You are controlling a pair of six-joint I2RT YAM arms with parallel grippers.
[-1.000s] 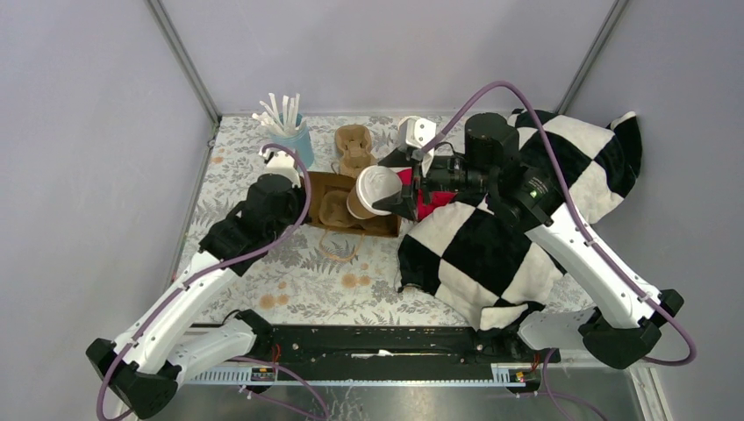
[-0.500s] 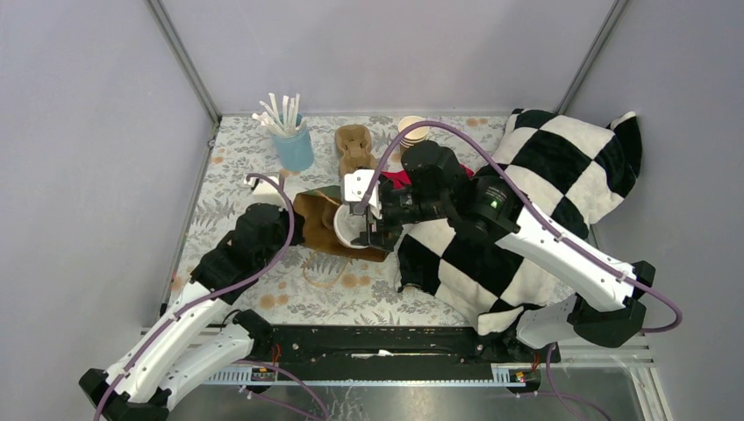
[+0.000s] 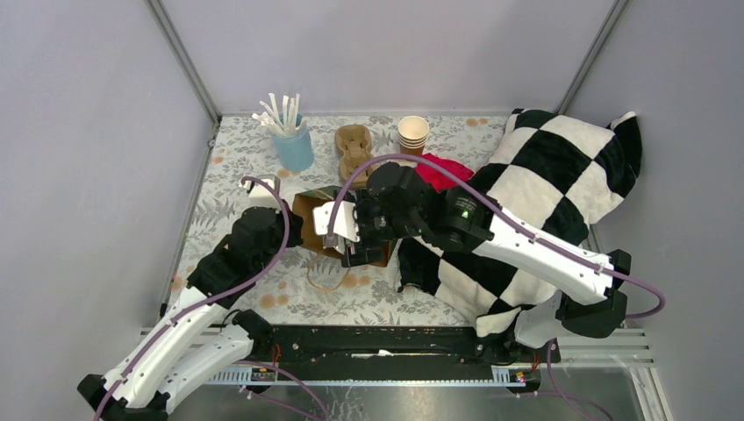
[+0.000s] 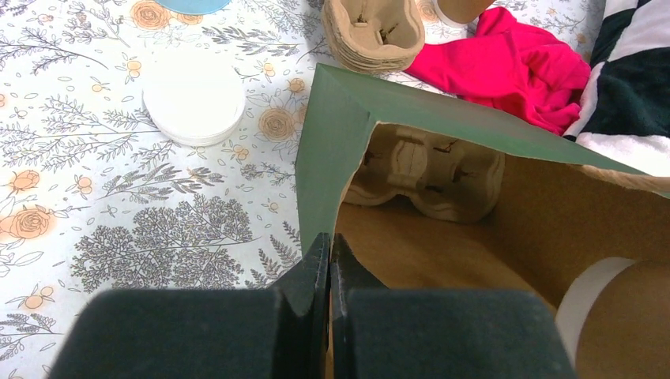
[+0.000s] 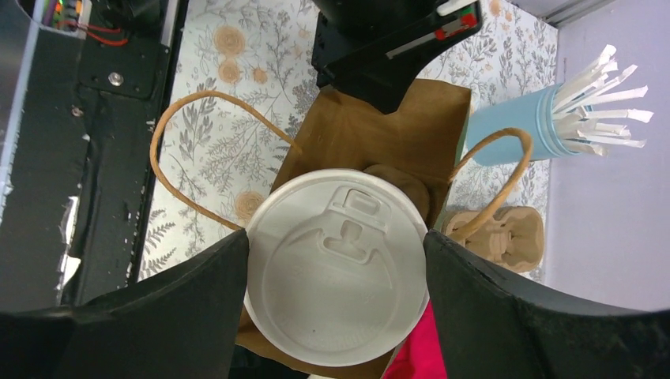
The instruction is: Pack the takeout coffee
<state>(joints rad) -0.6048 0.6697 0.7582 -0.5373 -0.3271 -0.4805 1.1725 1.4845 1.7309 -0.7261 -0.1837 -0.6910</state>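
The takeout coffee, a brown cup with a white lid, sits between my right gripper's black fingers, which are shut on it. It hangs in the mouth of the brown paper bag, above a moulded cup carrier inside the bag. In the top view my right gripper covers the cup. My left gripper is shut on the bag's left edge; in the top view it is beside the bag.
A loose white lid lies left of the bag. A blue cup of straws, a stack of carriers and lidless cups stand behind. A red cloth and a checked cloth lie to the right.
My right gripper has carried the cup left and down from above the bag into its mouth. My left arm has pulled back slightly, still holding the bag's edge.
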